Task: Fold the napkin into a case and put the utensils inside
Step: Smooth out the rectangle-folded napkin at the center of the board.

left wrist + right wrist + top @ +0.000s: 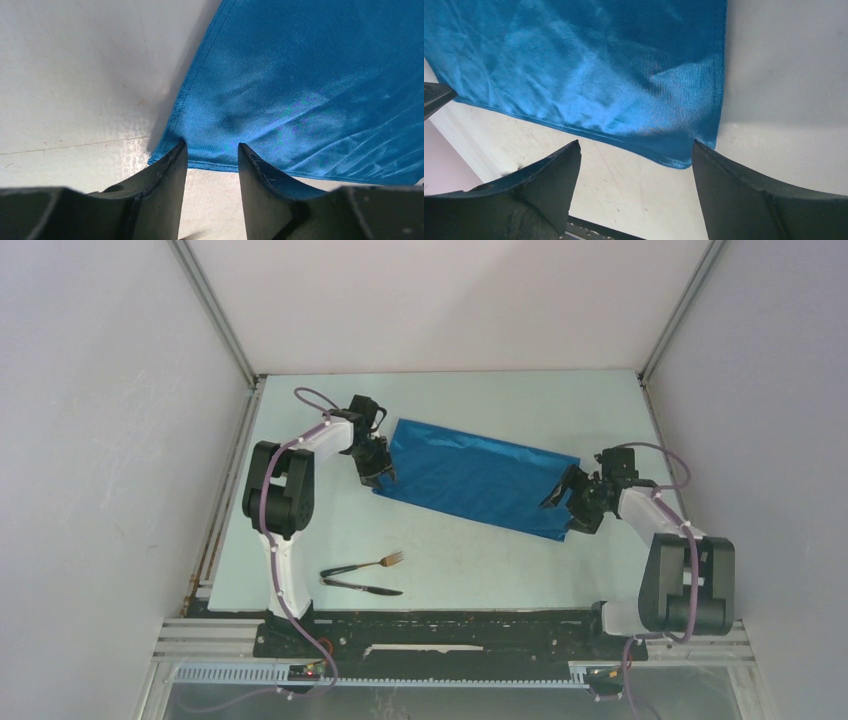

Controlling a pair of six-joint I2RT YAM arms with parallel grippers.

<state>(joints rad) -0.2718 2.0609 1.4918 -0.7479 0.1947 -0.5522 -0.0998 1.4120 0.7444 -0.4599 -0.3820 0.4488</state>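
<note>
Napkin (470, 478) as a long blue band, slanting across the bench (480, 570), one claw at each end.
My left claw (211, 146) stands half parted at the near left corner, not pinching it. My right claw (635, 145) gapes wide, released, at the near right corner. The fork (375, 563) and knife (362, 587) lie side by side by my left base, well apart from the cloth.

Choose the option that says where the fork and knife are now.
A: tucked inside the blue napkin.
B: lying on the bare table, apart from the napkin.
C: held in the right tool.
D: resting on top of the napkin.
B: the fork and knife lie close together on the table toward its near edge, clear of the napkin.
</note>
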